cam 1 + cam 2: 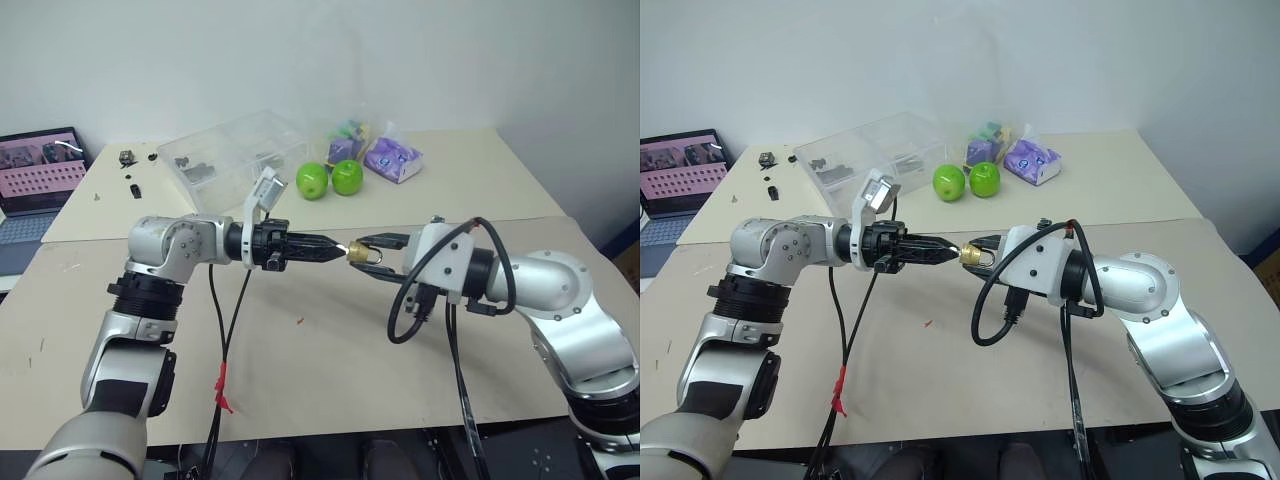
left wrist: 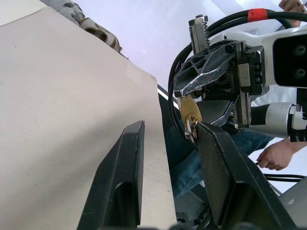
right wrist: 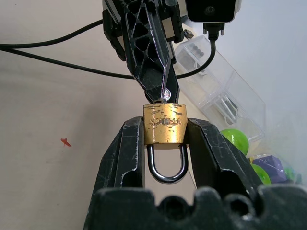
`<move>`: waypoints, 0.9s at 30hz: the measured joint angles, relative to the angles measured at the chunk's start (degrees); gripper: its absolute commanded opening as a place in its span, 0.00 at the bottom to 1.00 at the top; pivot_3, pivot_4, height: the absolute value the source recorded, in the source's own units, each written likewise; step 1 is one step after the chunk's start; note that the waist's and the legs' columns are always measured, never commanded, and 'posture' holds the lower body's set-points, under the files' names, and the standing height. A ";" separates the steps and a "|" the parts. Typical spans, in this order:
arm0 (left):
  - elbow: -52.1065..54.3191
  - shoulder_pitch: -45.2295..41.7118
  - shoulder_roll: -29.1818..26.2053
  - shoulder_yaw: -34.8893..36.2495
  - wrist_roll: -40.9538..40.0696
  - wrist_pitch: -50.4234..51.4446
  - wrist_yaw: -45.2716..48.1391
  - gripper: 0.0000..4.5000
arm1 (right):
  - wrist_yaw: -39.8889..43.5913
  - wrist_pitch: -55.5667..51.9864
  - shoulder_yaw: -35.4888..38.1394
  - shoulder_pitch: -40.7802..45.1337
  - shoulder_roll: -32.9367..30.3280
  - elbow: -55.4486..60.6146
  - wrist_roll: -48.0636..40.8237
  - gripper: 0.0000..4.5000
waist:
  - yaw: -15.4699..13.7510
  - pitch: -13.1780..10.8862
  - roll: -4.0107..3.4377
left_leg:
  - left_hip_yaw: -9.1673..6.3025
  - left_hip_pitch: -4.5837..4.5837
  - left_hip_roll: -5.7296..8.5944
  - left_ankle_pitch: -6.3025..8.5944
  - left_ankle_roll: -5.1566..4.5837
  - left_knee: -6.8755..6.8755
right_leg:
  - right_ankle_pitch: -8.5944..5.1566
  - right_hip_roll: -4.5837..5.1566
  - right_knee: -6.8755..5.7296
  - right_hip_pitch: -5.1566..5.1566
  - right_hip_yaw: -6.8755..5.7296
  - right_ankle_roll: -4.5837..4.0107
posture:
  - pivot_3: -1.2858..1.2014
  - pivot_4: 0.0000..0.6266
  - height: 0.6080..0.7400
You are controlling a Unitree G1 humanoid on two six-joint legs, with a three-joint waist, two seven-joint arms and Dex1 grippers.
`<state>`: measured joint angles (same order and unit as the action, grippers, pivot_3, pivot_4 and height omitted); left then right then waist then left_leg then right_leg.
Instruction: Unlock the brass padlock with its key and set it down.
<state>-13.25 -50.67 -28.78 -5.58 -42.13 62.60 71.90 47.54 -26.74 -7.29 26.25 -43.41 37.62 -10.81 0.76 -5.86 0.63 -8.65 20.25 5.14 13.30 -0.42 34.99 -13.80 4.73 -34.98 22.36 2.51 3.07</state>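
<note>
The left gripper (image 1: 338,250) and the right gripper (image 1: 366,242) meet tip to tip above the big tan table (image 1: 330,350). The tiny golden-yellow brass padlock (image 1: 363,255) hangs between them. Two round green apples (image 1: 330,179) sit behind.

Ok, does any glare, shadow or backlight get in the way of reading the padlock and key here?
Right wrist view: the brass padlock is evenly lit and its engraving is legible; the key shows a small glint. Left wrist view: the bright wall behind backlights the padlock, so it looks shaded. Head views: soft, even light, with only faint shadows on the table.
</note>
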 measured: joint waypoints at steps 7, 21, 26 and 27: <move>0.00 -0.22 0.02 0.01 -0.79 0.28 0.19 0.02 | -0.21 0.00 -0.47 0.00 0.02 -0.49 0.47 0.20 | -0.01 0.00 0.00 | 0.00 0.00 0.00 0.00 0.00 0.01 | 0.00 0.00 0.00 0.00 0.00 0.00 | 0.52 0.24 1.00; 0.94 -0.15 -0.79 -0.56 -0.19 -0.17 1.73 0.02 | -0.22 -0.01 -0.84 0.00 0.22 -0.70 0.49 0.20 | 0.03 0.00 0.00 | 0.00 0.00 0.00 0.00 0.00 0.00 | 0.00 0.00 0.00 0.00 0.00 0.00 | 0.52 0.24 1.00; 2.37 0.52 -1.27 -2.34 4.00 -9.95 4.20 0.02 | -0.23 -0.11 -0.85 0.02 0.30 -0.76 0.46 0.20 | -0.09 0.00 0.00 | 0.00 0.00 0.00 -0.01 0.01 -0.01 | 0.00 0.02 0.02 0.00 0.01 0.00 | 0.52 0.24 1.00; 2.52 0.82 -1.26 -2.75 5.29 -12.91 4.64 0.02 | -0.23 -0.20 -0.85 0.01 0.30 -0.87 0.47 0.20 | -0.10 0.00 0.00 | 0.01 0.00 0.00 -0.01 0.01 -0.01 | 0.00 0.04 0.02 -0.01 0.02 -0.01 | 0.52 0.24 1.00</move>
<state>-10.73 -49.85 -30.04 -8.34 -36.84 49.69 76.54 47.31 -26.94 -8.13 26.27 -43.10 36.76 -10.34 0.66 -5.86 0.63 -8.65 20.25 5.13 13.29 -0.41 34.98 -13.80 4.77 -34.96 22.35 2.53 3.06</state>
